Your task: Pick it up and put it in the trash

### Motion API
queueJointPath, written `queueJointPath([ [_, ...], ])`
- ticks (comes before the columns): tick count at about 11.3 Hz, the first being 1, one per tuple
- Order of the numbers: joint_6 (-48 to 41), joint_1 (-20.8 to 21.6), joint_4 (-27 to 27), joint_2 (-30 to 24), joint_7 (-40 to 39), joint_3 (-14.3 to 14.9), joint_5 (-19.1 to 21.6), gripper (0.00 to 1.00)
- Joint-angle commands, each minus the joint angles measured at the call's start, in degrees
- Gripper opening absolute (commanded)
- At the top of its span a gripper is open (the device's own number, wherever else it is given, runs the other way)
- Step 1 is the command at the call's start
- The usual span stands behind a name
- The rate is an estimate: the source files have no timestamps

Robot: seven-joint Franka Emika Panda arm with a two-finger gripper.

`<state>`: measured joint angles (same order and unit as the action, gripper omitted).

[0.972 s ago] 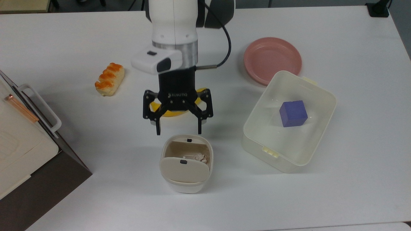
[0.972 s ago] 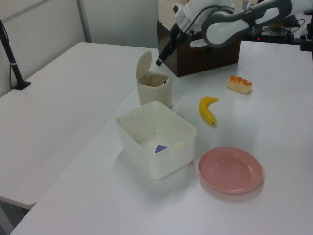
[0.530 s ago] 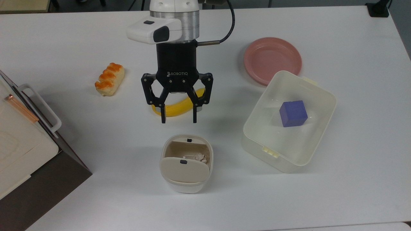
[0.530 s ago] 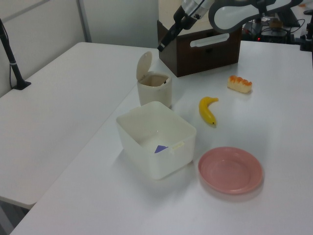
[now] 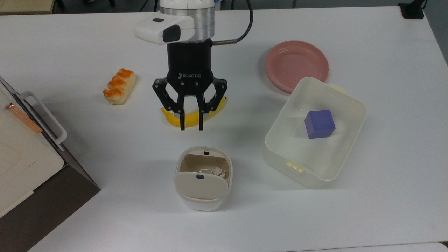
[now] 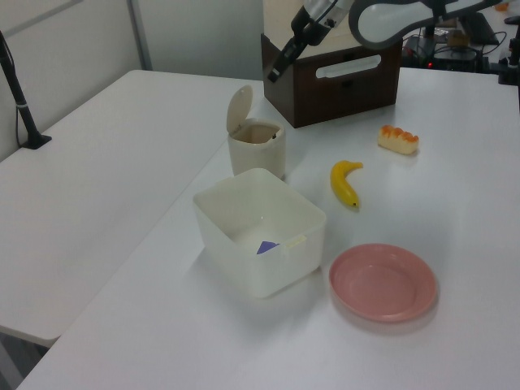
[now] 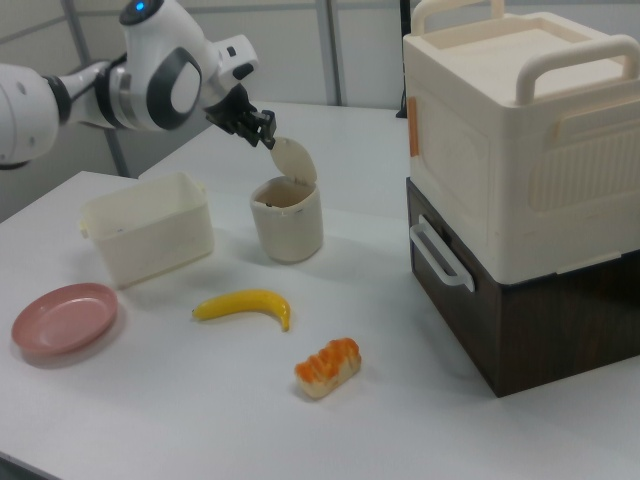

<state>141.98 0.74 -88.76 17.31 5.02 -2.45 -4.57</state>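
Counter [image 5: 70, 45] space, white and wide, carries everything here, with a stacked cream-and-brown appliance [image 7: 520, 180] at the top view's left edge. Next in size, the cream tub [image 5: 316, 133] sits at the top view's right with a blue cube [image 5: 319, 123] inside, and a pink plate [image 5: 296, 65] lies just beyond it, its rim touching or nearly touching the tub. The arm's gripper [image 5: 190, 128] hangs above the banana [image 5: 190, 117], well clear of the counter in the left view; its jaws are part-way open and hold nothing.

The trash [image 5: 203, 178] stands in front of the gripper in the top view, its beige swing lid [image 5: 201, 184] tipped up so the opening shows. A bread roll [image 5: 119, 86] lies apart toward the top view's left.

Smallest of all, the paper wad [image 5: 218, 171] rests inside the trash, against the wall at the top view's right, partly under the lid's edge.

Judged from this, the task's main work looks done: the wad is in the bin and the jaws have let go. What may remain is only pulling the arm away; the lid stands open, though the task does not ask that it be closed.
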Motion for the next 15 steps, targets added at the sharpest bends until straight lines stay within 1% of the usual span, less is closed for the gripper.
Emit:
queueJointPath([
  [1, -18.2, -1.0, -2.0, -8.5, 0.3, 0.3, 1.2, 0.82],
  [2, -23.5, -1.1, -1.7, -10.1, 0.3, 0.7, 1.8, 1.00],
  [6, -38.3, -2.8, -0.5, -14.0, 0.0, 0.8, 1.8, 1.00],
  [7, -40.4, -2.9, -0.5, -14.9, 0.3, 0.8, 1.9, 1.00],
  [8, -41.9, -3.9, -0.4, -15.3, 0.5, 0.7, 2.1, 1.00],
  [10, -43.9, -5.4, -0.4, -15.7, 0.5, 0.6, 5.1, 1.00],
  [11, -44.1, -5.5, -0.4, -15.7, 0.7, 0.4, 5.6, 1.00],
  [13, -46.9, -5.5, 0.3, -15.8, 0.8, 0.0, 5.6, 1.00],
  [15, -47.7, -5.5, 0.8, -15.7, 0.8, -0.1, 5.7, 1.00],
])
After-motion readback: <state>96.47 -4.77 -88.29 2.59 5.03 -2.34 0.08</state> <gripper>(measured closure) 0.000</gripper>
